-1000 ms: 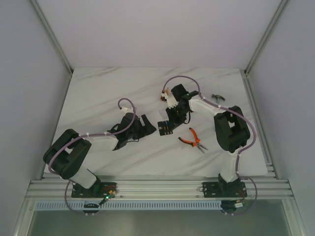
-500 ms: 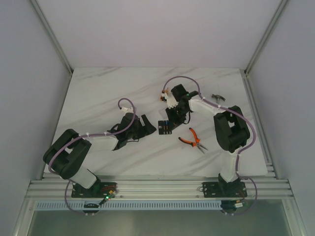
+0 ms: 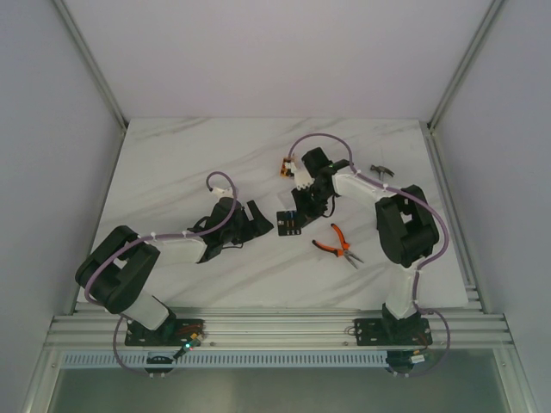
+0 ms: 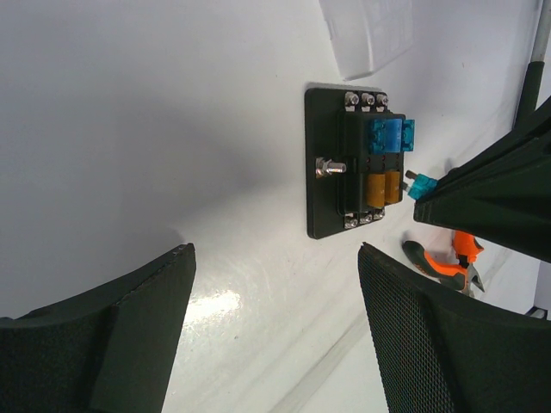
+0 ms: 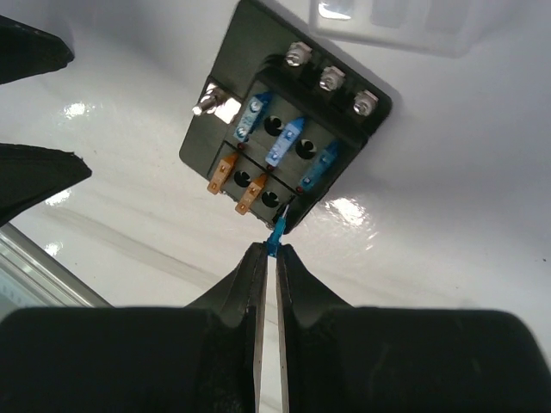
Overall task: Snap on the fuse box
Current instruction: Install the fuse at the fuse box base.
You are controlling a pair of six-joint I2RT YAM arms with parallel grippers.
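1. The fuse box point(image 5: 284, 129) lies flat on the table point(image 3: 189, 172), between the two arms and just left of the pliers point(image 3: 336, 243).
2. The right claw point(image 5: 267, 254) is pinched almost closed on a tiny blue fuse point(image 5: 275, 234). It holds the fuse at the box's near corner, beside what looks like a vacant slot.
3. The left claw point(image 4: 275, 254) gapes wide and holds nothing. It faces the box from a little way off.
4. The box looks like light, rigid plastic, so on this glossy top it would likely skid under a push. I would brace it by the side edges of its base plate, away from the fuses and screws point(image 5: 327, 80).
5. The fuse looks delicate, with thin blades that would bend if driven in crooked. It is best gripped by its plastic head and pressed straight down.
6. A clear lid point(image 5: 379, 26) lies just past the box and looks thin and springy.
7. No brand, label or legible writing shows in any view.
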